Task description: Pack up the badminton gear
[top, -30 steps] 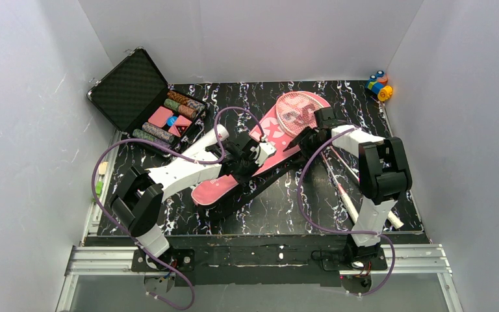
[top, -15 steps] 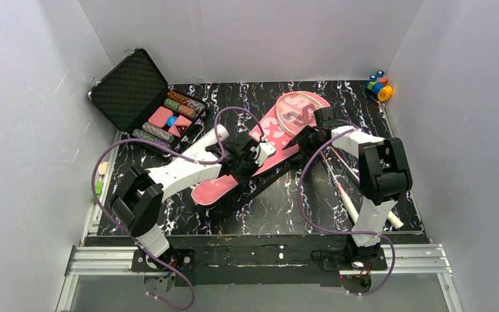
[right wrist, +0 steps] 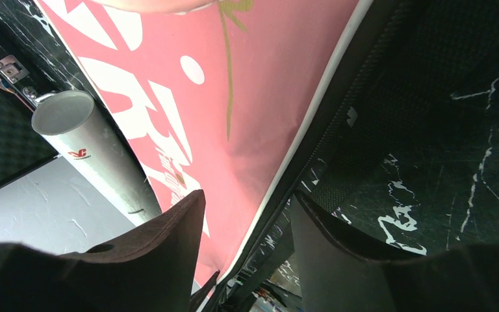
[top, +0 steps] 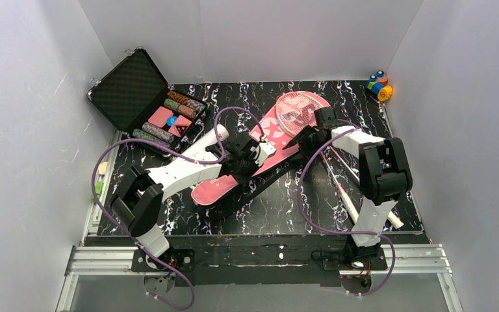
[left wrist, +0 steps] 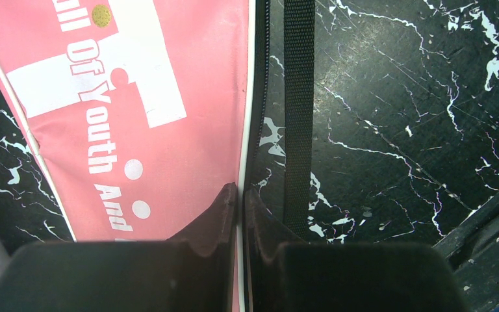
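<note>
The pink racket-shaped bag [top: 234, 174] lies slantwise across the black marbled table. A pink-framed racket head [top: 297, 108] rests on its wide far end. Racket shafts and white handles [top: 349, 203] run toward the near right. My left gripper [top: 252, 156] is shut on the bag's white-piped edge [left wrist: 241, 162], beside the zip. My right gripper [top: 307, 138] is open with its fingers on either side of the bag's edge [right wrist: 279, 175], one finger over the pink cloth [right wrist: 260, 84]. The white cardboard tube [right wrist: 94, 153] lies beyond the bag. The shuttlecock is out of view.
An open black hard case [top: 144, 97] with poker chips stands at the back left. A small colourful toy [top: 380, 84] sits in the back right corner. The bag's black strap [left wrist: 299, 104] lies on the table [left wrist: 416, 117]. White walls close in three sides.
</note>
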`<action>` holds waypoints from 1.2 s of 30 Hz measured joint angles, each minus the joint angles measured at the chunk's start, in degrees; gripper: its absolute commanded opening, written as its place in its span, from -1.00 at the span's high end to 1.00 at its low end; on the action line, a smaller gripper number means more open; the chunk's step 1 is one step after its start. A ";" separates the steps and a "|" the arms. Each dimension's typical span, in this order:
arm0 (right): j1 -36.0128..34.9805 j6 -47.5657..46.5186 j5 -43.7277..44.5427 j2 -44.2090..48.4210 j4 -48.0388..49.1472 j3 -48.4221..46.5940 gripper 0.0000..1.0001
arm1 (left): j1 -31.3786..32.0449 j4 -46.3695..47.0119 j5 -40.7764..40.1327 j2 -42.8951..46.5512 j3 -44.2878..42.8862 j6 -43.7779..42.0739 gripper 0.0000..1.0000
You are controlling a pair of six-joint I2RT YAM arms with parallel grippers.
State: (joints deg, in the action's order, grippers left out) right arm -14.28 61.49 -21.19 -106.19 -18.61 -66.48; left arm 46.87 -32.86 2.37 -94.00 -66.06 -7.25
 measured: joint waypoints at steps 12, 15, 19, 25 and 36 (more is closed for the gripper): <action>0.00 0.00 -0.28 0.09 -0.02 -0.50 -0.11 | 0.15 -0.07 0.00 0.00 0.00 0.02 0.99; 0.00 0.04 -0.42 0.09 0.20 -0.50 -0.04 | 0.24 -0.11 0.02 0.00 0.00 0.02 1.00; -0.02 0.15 -0.48 0.09 0.72 -0.50 -0.03 | 0.44 -0.13 0.02 0.00 0.00 0.00 1.00; -0.46 0.33 -0.42 -0.04 1.05 -0.50 -0.03 | 0.66 -0.44 0.00 0.00 0.00 0.00 0.99; -3.08 0.50 -0.33 -0.79 3.34 1.14 0.12 | 0.66 -1.31 -0.50 0.00 0.00 -0.02 0.99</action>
State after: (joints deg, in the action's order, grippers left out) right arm -17.37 62.00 -21.52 -106.98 -15.27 -65.34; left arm 47.53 -34.17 1.87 -94.00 -66.06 -7.27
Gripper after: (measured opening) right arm 0.497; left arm 0.042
